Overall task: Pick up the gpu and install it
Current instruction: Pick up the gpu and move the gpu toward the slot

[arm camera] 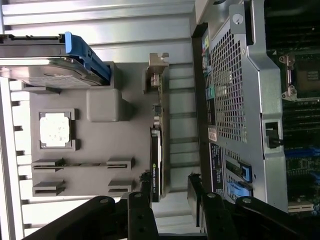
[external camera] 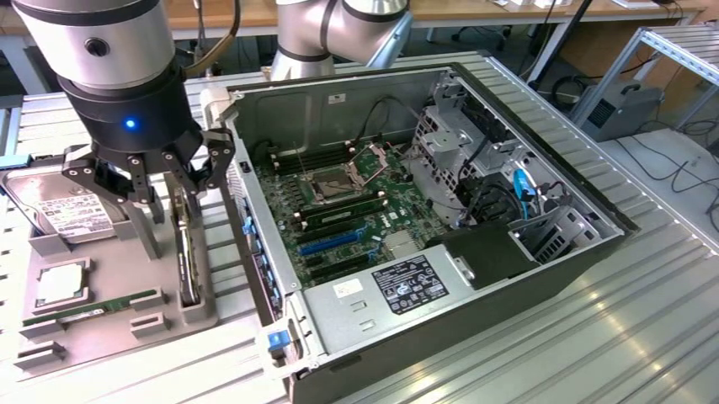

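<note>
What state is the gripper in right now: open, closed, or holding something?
Gripper: open, holding nothing, poised over the gpu.

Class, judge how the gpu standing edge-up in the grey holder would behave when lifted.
The gpu is probably stiff: a flat board with a metal end bracket. Standing on its thin edge, it may tip once out of the grey holder.

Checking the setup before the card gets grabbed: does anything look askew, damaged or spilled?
Nothing stands out. The gpu stands on edge, straight in its slot of the grey tray, beneath the open gripper. The hard drive leans in its holder, which looks intended. No spill or damage shows.
</note>
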